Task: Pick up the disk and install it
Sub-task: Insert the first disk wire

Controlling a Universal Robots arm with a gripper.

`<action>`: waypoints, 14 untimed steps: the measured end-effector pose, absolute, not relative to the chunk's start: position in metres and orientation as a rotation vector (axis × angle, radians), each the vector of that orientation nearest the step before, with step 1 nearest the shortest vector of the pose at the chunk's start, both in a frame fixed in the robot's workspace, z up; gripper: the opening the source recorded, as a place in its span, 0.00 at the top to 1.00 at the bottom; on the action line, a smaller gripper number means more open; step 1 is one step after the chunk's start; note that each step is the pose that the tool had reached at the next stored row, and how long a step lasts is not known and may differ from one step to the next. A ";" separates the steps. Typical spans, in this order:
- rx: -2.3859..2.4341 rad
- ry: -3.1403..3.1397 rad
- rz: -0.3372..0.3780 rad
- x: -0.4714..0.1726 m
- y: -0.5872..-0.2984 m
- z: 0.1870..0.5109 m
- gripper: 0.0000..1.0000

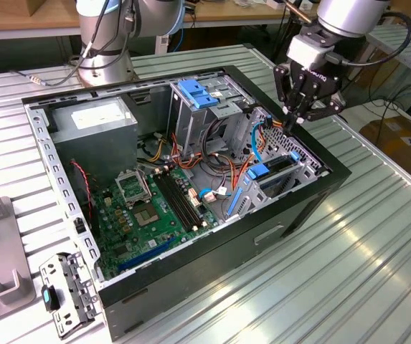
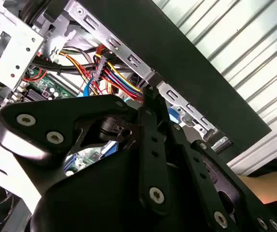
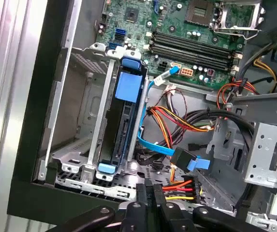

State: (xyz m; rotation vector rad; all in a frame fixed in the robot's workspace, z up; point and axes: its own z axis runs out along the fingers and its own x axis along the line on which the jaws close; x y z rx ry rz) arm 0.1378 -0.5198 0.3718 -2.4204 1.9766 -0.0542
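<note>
The claw [image 1: 296,118], clenched on something, hovers above the disk [image 3: 126,121]; descending, it could snag nearby cables [image 3: 177,121].

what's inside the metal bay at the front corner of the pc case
The disk in its blue carrier stands on edge inside the metal bay, near the gripper. A blue cable runs beside it. The disk's underside and connectors are hidden by the bay walls.
</note>
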 end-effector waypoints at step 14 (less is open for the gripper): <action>-2.310 2.107 -0.056 0.124 -0.527 0.370 0.83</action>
